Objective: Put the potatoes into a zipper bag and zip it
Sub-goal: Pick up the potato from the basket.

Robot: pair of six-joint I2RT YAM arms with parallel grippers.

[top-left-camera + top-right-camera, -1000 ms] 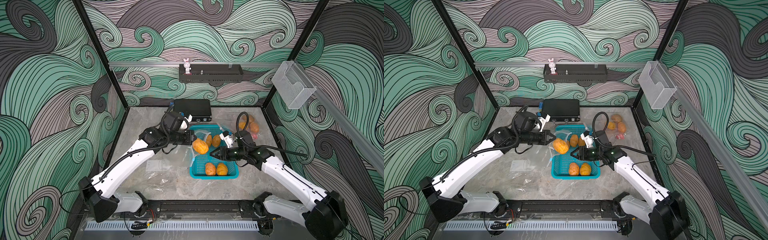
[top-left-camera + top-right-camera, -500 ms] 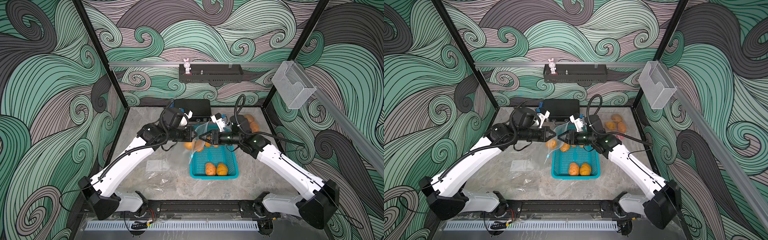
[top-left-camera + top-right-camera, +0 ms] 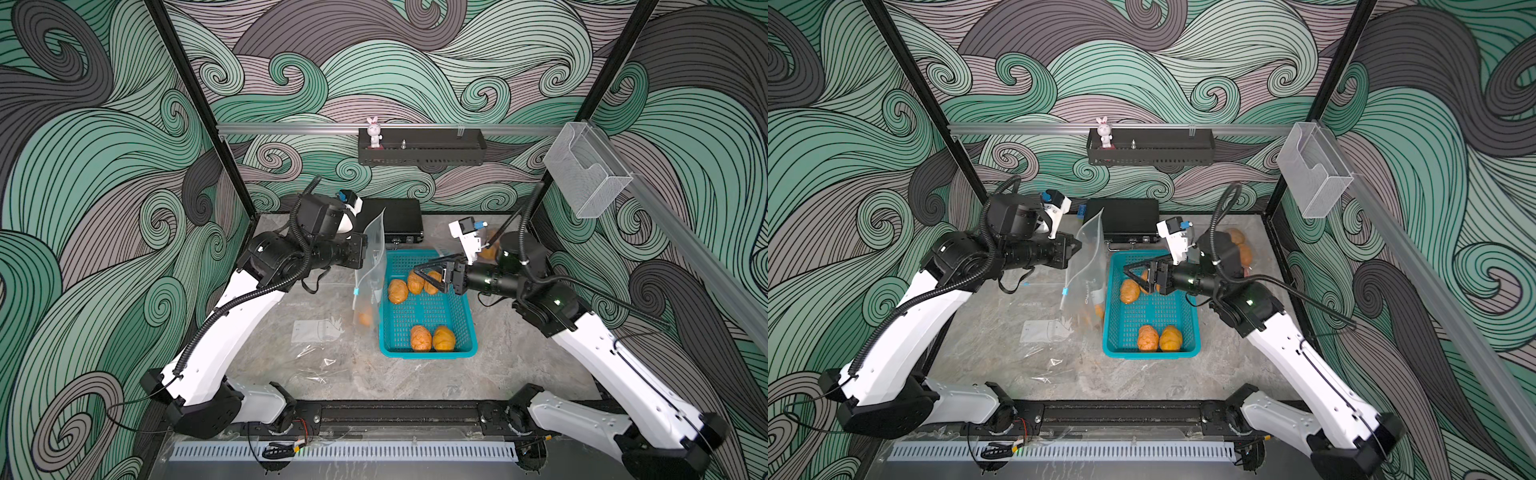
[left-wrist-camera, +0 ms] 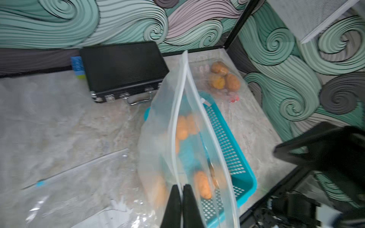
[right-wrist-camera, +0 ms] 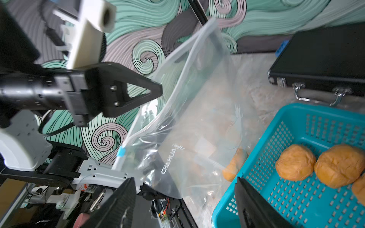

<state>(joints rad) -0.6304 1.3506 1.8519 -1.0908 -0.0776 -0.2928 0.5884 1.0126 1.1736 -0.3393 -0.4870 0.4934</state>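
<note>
Right gripper (image 3: 423,276) has drawn back from the bag (image 3: 371,266), jaws wide and empty, over the potatoes (image 3: 398,291) in the basket (image 3: 428,354). At least one more lies low in the bag, beneath the left gripper (image 3: 365,250), which pinches the rim to keep the mouth raised for loading.

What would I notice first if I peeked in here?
A bright blue basket sits mid-table with orange potatoes in it. Beside it the left gripper pinches a clear zipper bag upright, one potato inside, while the right gripper hangs open above the basket.
</note>
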